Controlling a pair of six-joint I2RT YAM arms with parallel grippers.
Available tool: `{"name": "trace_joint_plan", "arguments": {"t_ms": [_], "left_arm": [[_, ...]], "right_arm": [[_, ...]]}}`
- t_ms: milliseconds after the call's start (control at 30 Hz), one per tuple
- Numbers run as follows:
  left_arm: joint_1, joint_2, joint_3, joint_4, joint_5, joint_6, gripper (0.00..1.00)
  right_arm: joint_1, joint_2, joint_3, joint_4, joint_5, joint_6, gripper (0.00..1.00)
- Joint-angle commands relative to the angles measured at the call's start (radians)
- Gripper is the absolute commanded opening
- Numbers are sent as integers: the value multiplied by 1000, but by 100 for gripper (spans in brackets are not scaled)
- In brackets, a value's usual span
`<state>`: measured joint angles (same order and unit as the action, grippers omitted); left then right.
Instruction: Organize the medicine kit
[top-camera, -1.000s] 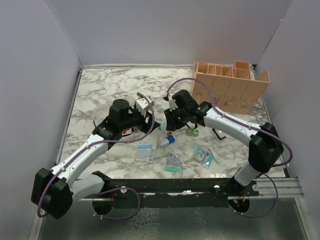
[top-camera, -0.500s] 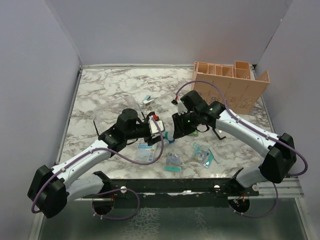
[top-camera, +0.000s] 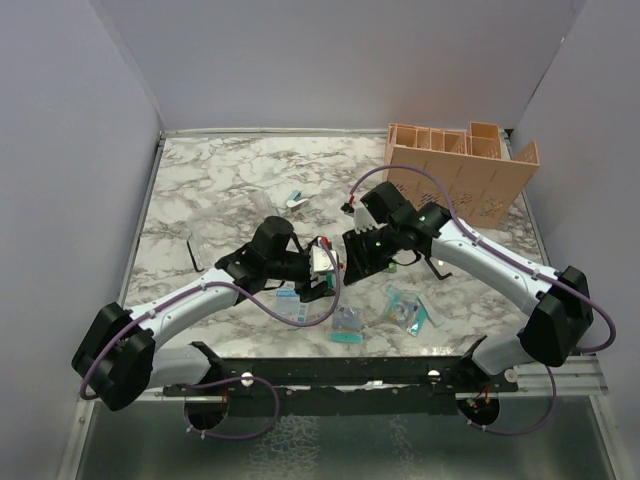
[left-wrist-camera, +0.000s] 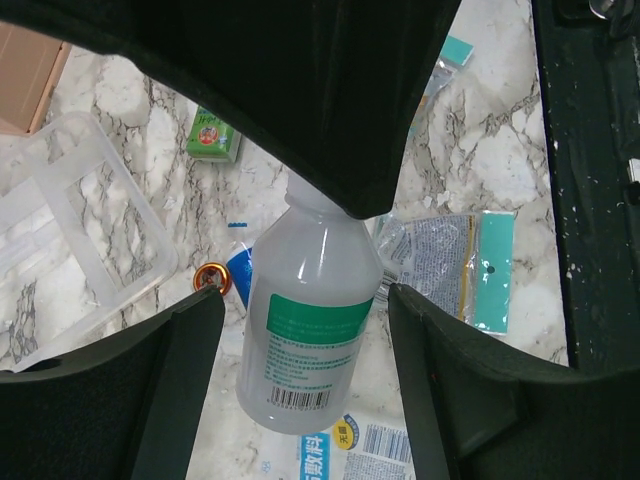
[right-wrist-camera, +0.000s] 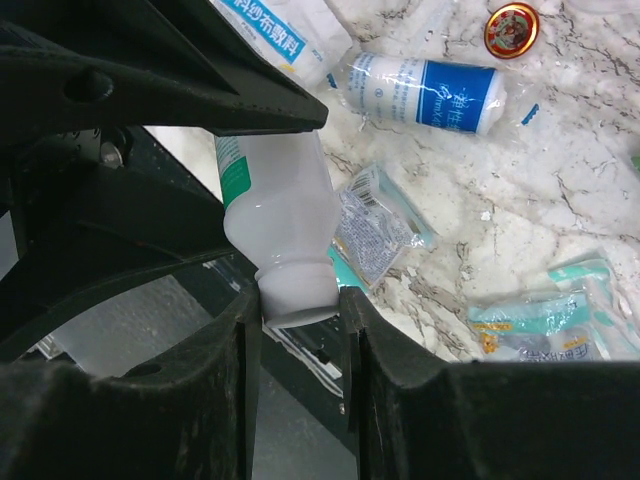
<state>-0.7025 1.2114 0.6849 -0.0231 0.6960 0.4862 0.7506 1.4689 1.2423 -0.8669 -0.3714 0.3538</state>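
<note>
A translucent bottle (left-wrist-camera: 310, 320) with a green label and a white cap (right-wrist-camera: 300, 290) hangs above the table's middle (top-camera: 322, 258). My right gripper (right-wrist-camera: 298, 310) is shut on the cap. Round the bottle's body stands my left gripper (left-wrist-camera: 305, 300), open, with a narrow gap showing on each side. The two grippers meet tip to tip in the top view, left gripper (top-camera: 318, 275) and right gripper (top-camera: 350, 255). The medicine kit (left-wrist-camera: 90, 220), a clear plastic box, lies on the marble to the far side of the bottle. Its lid and handle I cannot make out.
Under the bottle lie a flat blue-and-white sachet (top-camera: 295, 305), a blue-labelled roll (right-wrist-camera: 425, 92), a small red round tin (right-wrist-camera: 512, 30), a green packet (left-wrist-camera: 212, 135) and teal packets (top-camera: 405, 310). The peach slotted organizer (top-camera: 460, 175) stands at the back right. A black rail (top-camera: 350, 370) runs along the near edge.
Both grippers have come from the table's middle toward the near side. The left arm has swung right to the bottle, and the right gripper still clamps its cap.
</note>
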Motion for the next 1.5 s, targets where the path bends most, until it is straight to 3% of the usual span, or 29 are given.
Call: {"name": "trace_joint_plan", "arguments": {"t_ms": [0,300,400,433,533,633,800,967,1167,1300,1400,1467], "left_arm": [[-8,3,27,16,57,11,68],[-7,41,35,-26,82,35,54],[-7,42,40,-28,71,49,39],[-8,41,42,-27,66,50,36],[-8,32,48,-20,63,31,26],[-3,23,59,-15,45,-22,24],[30,-51,31,119,-44,-248,24],[65,-147,37,216,-246,-447,26],[132,-179,161,86,-594,-675,28],[252,-178,226,-1,-643,-877,28],[338,-165,267,-78,-684,-1073,33],[383,-145,285,-91,-625,-1187,31]], "right_arm": [[-5,-22,22,40,-61,18,4],[-5,-35,28,82,-86,17,5],[-5,-27,38,69,-68,16,7],[-5,-23,44,58,-49,20,12],[-6,-22,71,21,12,37,43],[-5,-49,108,17,110,71,58],[-5,-129,144,81,310,151,60],[-5,-241,93,212,512,259,60],[-5,-318,43,341,569,307,59],[-5,-290,64,326,566,290,59],[-5,-257,88,291,551,288,58],[-5,-241,95,277,539,282,57]]}}
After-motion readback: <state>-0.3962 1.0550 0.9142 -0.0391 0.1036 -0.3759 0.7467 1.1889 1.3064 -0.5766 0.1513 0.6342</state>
